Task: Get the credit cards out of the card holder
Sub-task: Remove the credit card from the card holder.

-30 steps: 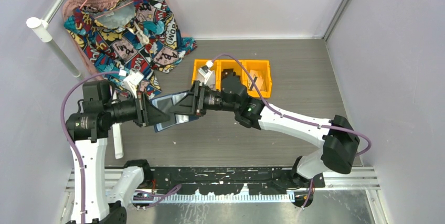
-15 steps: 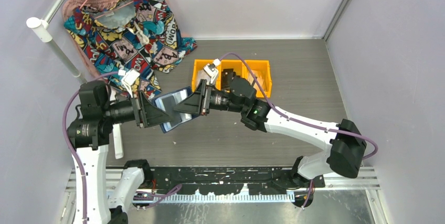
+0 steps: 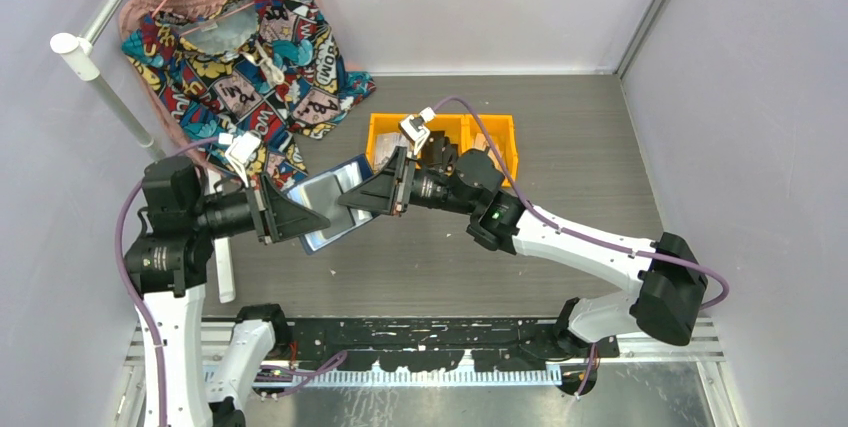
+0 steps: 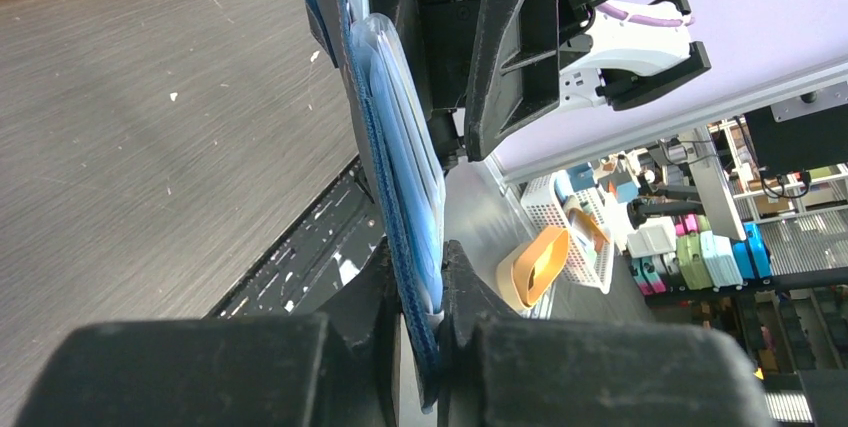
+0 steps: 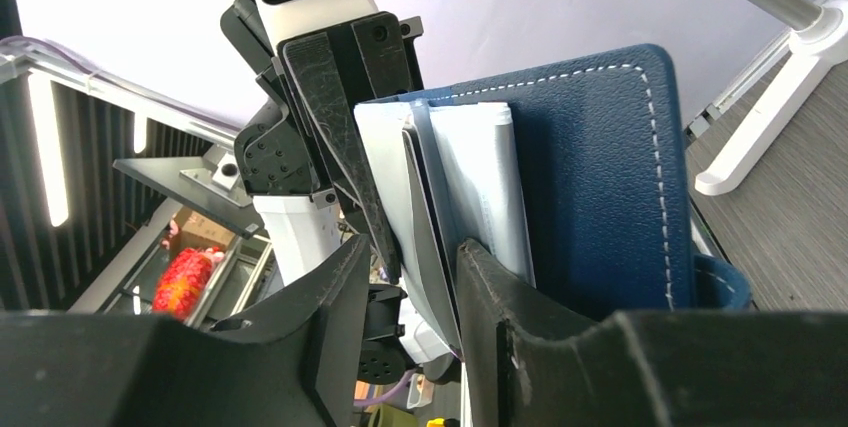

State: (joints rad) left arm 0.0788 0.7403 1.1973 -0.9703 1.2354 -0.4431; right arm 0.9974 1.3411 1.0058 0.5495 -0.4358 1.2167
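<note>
Overhead: showed the card holder (image 3: 325,209) lifted off the table (image 3: 580,162) between both grippers, near the yellow bins (image 3: 506,147). Left wrist: revealed the left gripper (image 4: 415,267) clamped tight on its lower edge. Right wrist: revealed the right gripper (image 5: 415,267) parted, straddling the pale credit cards (image 5: 480,182) in the pocket. Against a second earlier: found the right elbow shifted rightward, the left wrist leftward.

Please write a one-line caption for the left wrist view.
Left pincer clamped on the navy card holder, held on edge above the table.
</note>
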